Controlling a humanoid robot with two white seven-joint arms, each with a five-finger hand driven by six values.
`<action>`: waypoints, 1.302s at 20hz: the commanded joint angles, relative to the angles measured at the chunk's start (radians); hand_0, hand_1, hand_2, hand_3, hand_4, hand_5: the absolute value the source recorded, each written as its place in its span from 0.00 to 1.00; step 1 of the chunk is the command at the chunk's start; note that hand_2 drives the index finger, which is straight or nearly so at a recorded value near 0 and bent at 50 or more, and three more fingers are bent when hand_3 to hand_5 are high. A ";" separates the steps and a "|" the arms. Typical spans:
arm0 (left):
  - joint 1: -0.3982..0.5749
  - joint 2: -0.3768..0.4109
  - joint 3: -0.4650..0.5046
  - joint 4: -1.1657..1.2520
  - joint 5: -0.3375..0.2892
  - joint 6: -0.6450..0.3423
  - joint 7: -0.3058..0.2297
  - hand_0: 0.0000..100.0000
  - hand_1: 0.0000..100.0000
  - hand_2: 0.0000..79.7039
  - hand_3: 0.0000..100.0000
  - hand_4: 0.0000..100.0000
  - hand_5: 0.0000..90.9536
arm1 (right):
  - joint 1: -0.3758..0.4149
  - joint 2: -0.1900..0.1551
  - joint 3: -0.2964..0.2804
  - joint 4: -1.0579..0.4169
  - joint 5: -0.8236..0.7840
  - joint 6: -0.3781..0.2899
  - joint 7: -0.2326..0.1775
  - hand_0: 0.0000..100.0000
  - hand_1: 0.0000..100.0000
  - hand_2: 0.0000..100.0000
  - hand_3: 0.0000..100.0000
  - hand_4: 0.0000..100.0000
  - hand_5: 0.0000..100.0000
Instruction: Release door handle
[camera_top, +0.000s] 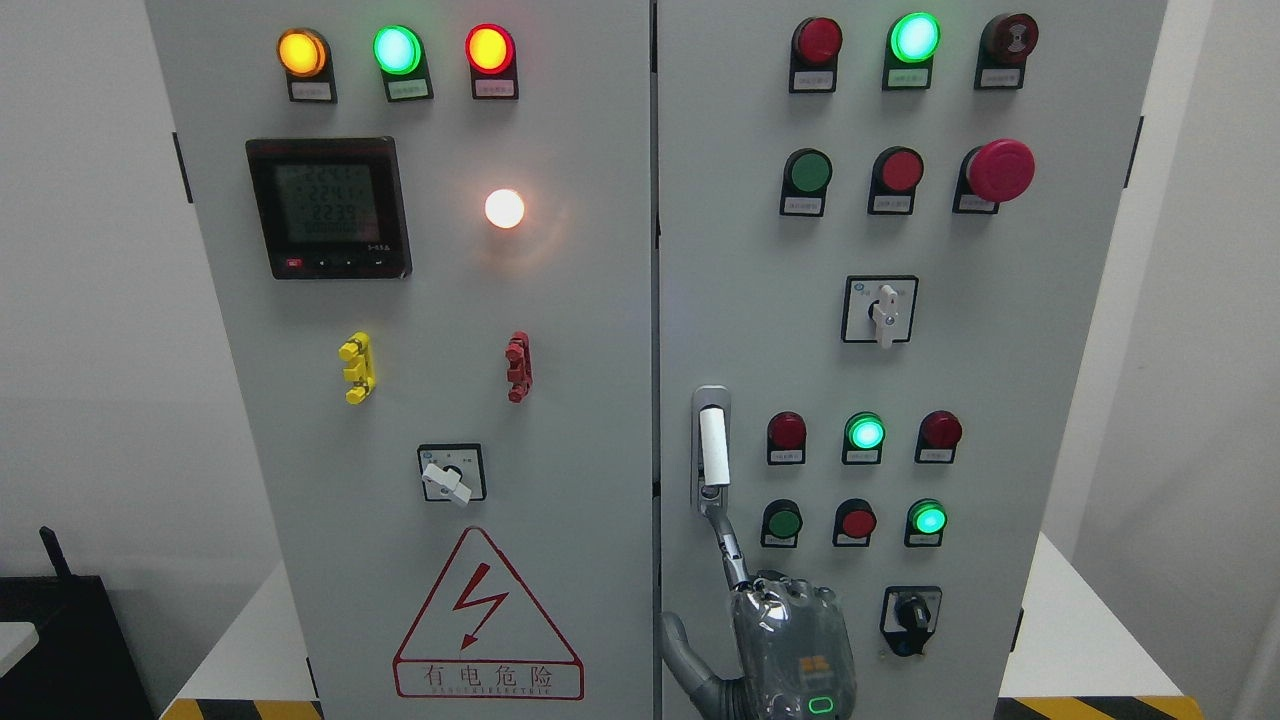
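The door handle (712, 445) is a white bar in a chrome frame, standing upright at the left edge of the right cabinet door (1000, 400). My right hand (733, 565), wrapped in clear plastic, rises from the bottom edge just below it. Its index finger (722, 530) points up and its tip touches the lower end of the handle frame. The thumb (675, 640) is spread out to the left, and the other fingers are folded at the knuckles. Nothing is held in the hand, and the white bar itself is free. The left arm does not show.
The grey cabinet has two doors meeting at a seam (655, 300). Around the hand are lamps and buttons (865, 432) and a black rotary switch (910, 612). The left door carries a meter (328, 207), a white switch (447, 480) and a warning triangle (487, 620).
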 joint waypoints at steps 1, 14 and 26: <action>-0.001 0.000 0.011 0.017 0.000 0.000 0.001 0.12 0.39 0.00 0.00 0.00 0.00 | 0.009 0.000 0.001 -0.066 0.000 -0.003 -0.001 0.41 0.19 0.00 1.00 0.92 0.97; 0.001 0.000 0.011 0.017 0.000 -0.001 0.001 0.12 0.39 0.00 0.00 0.00 0.00 | 0.053 0.000 -0.002 -0.115 -0.002 -0.015 -0.002 0.43 0.20 0.20 1.00 0.92 0.97; -0.001 0.000 0.011 0.017 0.000 0.000 0.001 0.12 0.39 0.00 0.00 0.00 0.00 | 0.070 -0.009 -0.034 -0.194 0.003 -0.043 0.007 0.52 0.12 0.69 1.00 0.91 0.94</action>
